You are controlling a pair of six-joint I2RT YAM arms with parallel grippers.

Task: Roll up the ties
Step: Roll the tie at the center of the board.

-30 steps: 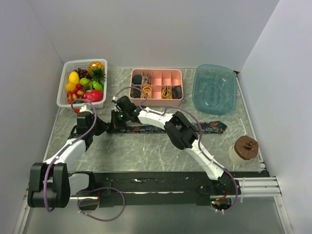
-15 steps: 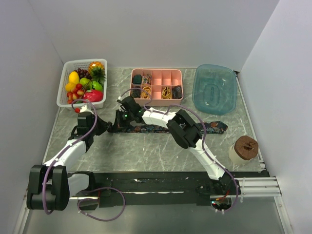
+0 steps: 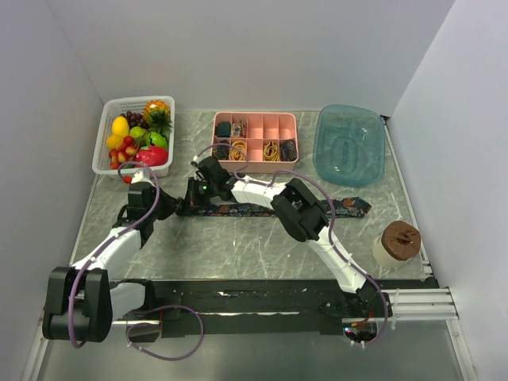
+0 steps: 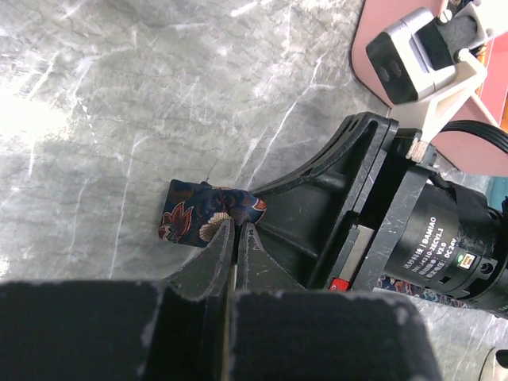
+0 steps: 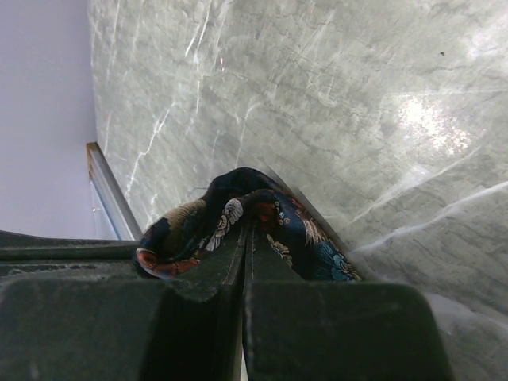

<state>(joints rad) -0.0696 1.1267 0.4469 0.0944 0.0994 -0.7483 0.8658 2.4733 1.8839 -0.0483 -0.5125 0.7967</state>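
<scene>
A dark paisley tie [image 3: 349, 207] lies flat across the middle of the table, from its wide end at the right to its narrow end at the left. Both grippers meet at the narrow end. My left gripper [image 3: 173, 208] is shut on the tip of the tie [image 4: 202, 213]; its tips [image 4: 236, 230] pinch the fabric. My right gripper [image 3: 193, 203] reaches across from the right. It is shut on a raised fold of the tie [image 5: 230, 202] just beside the left gripper, with its tips [image 5: 248, 226] closed. The right gripper's black body [image 4: 333, 182] fills the right part of the left wrist view.
A white basket [image 3: 101, 155] of toy fruit stands at the back left. A pink compartment tray [image 3: 255, 116] with dark rolls and yellow bands stands at the back middle. A blue tub [image 3: 349, 147] is at the back right. A brown-lidded cup [image 3: 399, 242] stands at the right edge.
The right gripper has shifted a little to the right and turned at the tie's narrow end. The left gripper has stayed at the tip.
</scene>
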